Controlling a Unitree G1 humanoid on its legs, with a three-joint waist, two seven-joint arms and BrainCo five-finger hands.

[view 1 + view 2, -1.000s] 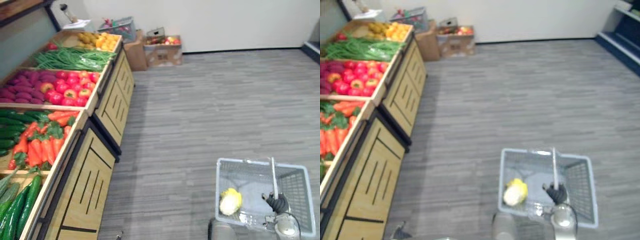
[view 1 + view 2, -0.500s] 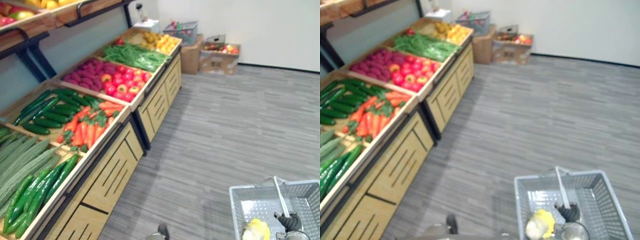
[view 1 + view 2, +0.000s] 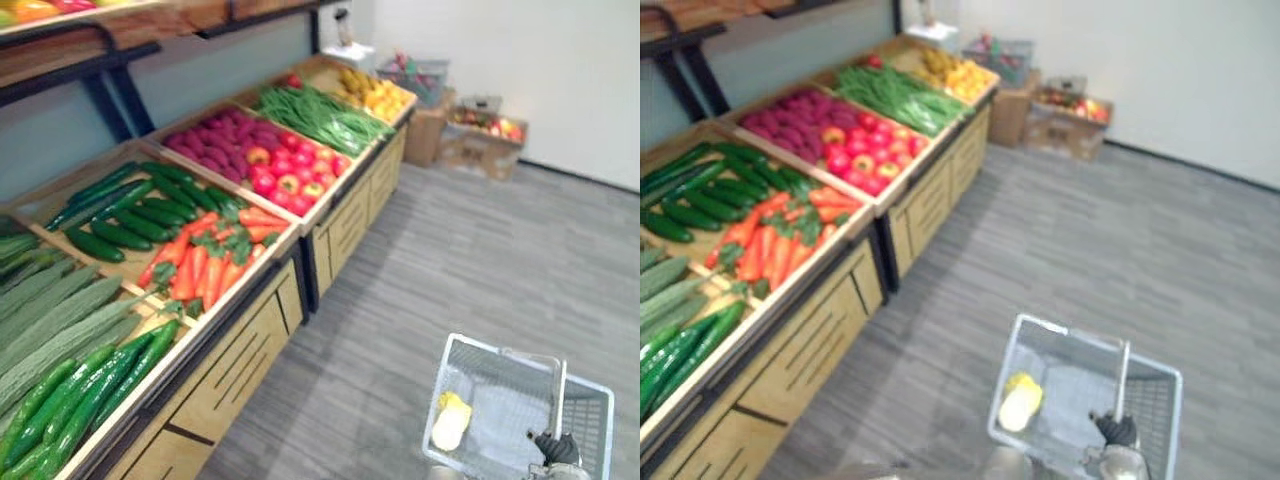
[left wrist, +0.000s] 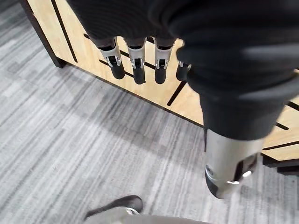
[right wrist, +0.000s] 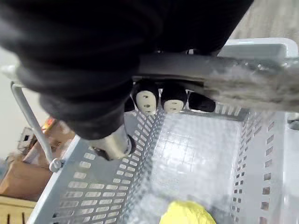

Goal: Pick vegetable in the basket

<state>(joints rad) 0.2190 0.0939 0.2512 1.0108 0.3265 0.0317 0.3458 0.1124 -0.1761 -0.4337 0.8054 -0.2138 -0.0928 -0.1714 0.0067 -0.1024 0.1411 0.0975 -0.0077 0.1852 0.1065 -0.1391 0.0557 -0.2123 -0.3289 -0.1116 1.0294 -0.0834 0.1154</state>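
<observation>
Running along the robot's left side is a long pale-wood produce stand (image 3: pixel 245 345) with slanted open bins. To its right spreads a wide grey plank floor (image 3: pixel 480 260), which offers plenty of room to turn and step.

A light-grey perforated plastic basket (image 3: pixel 505 350) hangs over that floor, well apart from the stand. It hangs from its thin grey bar handle (image 3: pixel 1123 380). A pale yellow leafy vegetable (image 3: pixel 452 420) already lies against the basket's near-left wall, and most of the bottom is bare.

The closest bins hold dark green cucumbers (image 3: pixel 130 215) and orange carrots with green tops (image 3: pixel 205 265), with long light-green gourds (image 3: pixel 50 310) beside them. Further along are round red fruit (image 3: pixel 295 170) and green beans (image 3: pixel 320 110).

A carrot or cucumber is probably light, stiff and rather smooth. Taking it round the middle of its body should be safer than by the leafy top or tapered tip.

Each bin has a raised wooden lip and dividers to clear on the way out. A dark-bracketed upper shelf (image 3: pixel 100 30) limits headroom over the back bins.

The right hand (image 5: pixel 161 100) has its fingers curled tight round the handle. The left hand (image 4: pixel 135 58) hangs near the stand's slotted front panel, with its fingers straight and nothing in them.
</observation>
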